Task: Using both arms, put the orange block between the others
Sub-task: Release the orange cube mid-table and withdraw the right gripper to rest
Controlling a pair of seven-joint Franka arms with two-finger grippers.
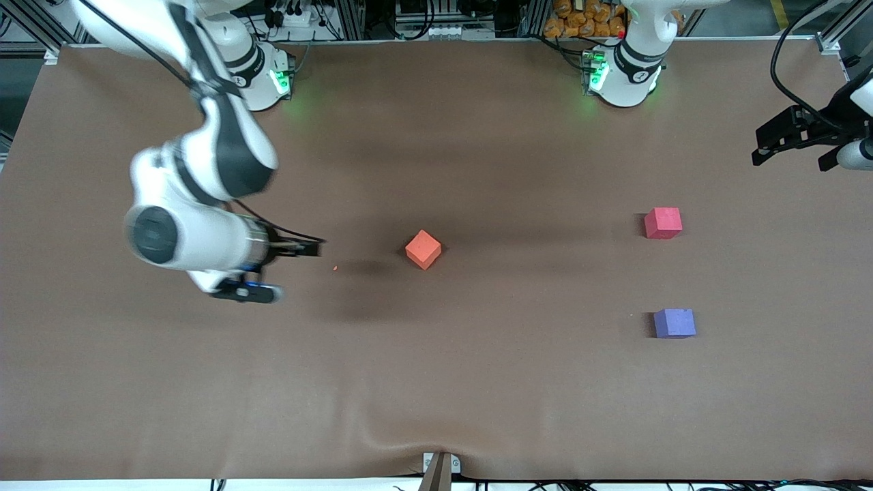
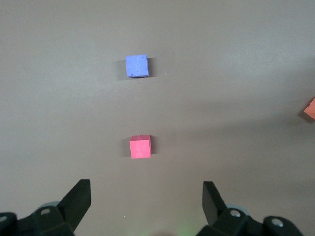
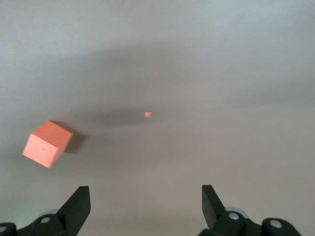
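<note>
The orange block (image 1: 423, 249) (image 3: 46, 143) lies turned at an angle near the middle of the brown table. Toward the left arm's end rest the pinkish-red cube (image 1: 663, 223) (image 2: 140, 147) and, nearer the front camera, the purple-blue cube (image 1: 674, 322) (image 2: 136, 66), with a gap between them. My right gripper (image 1: 310, 247) (image 3: 146, 192) hangs open and empty over the table, apart from the orange block on the right arm's side. My left gripper (image 1: 790, 158) (image 2: 146, 189) is open and empty at the left arm's end of the table. The orange block's corner (image 2: 310, 108) shows at the left wrist view's edge.
A tiny orange crumb (image 1: 335, 267) (image 3: 148, 114) lies on the cloth between the right gripper and the orange block. The cloth wrinkles at the front edge (image 1: 409, 443) by a small bracket (image 1: 440, 467). Both green-lit arm bases (image 1: 273, 78) (image 1: 617, 75) stand along the back edge.
</note>
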